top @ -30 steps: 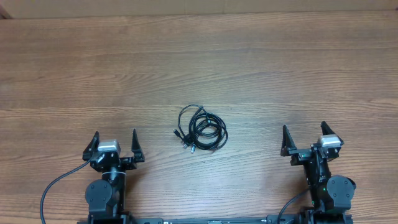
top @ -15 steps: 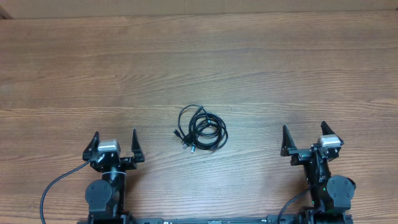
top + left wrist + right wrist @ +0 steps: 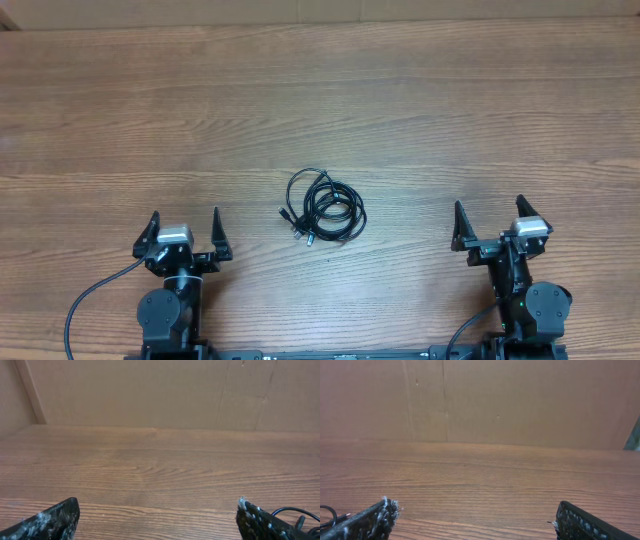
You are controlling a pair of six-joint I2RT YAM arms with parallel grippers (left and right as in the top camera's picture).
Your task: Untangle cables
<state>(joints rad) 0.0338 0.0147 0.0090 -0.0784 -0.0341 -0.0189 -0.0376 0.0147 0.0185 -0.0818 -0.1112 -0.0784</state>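
Okay, your left gripper [image 3: 186, 214] and right gripper [image 3: 488, 203] both sit at the near edge of the table [image 3: 400, 100], fingers spread wide, holding nothing. Your cables [image 3: 323, 206] lie mid-table in one tangled black bundle, between the grippers and well apart from each.

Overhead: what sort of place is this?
Probably a lab robot bench: wood-grain table, left tool and right tool open at its near edge, one tangled cable bundle, plain brown board behind.
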